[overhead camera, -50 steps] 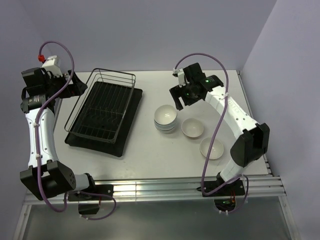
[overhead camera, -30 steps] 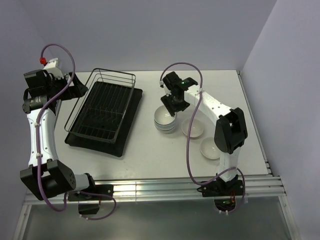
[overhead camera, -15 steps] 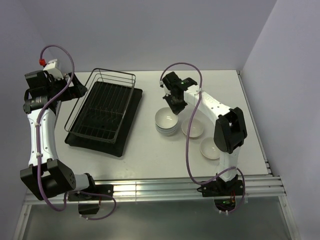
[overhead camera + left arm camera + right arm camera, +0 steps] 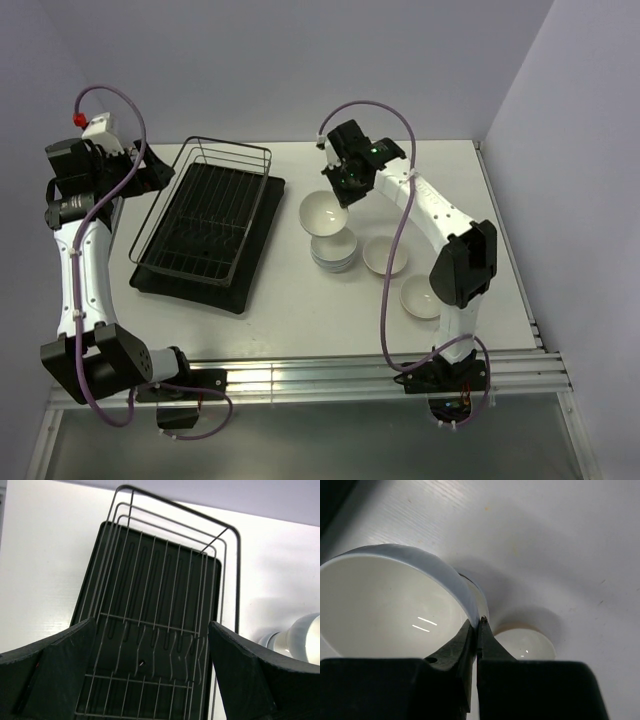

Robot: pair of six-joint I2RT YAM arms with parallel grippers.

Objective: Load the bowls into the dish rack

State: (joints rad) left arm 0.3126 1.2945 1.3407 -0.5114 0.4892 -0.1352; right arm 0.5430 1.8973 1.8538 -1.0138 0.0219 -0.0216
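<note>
right end effector [image 4: 479,626] now pinched shut on bowl [image 4: 322,213] rim, bowl lifted off stack [image 4: 336,256], left end effector [image 4: 151,630] unchanged, wide open

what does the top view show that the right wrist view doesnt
Only top: both arms, the rack and the left gripper. Only right wrist: a close look at the right gripper pinching the held bowl by its rim. Both: that bowl, other bowls and the table.
</note>
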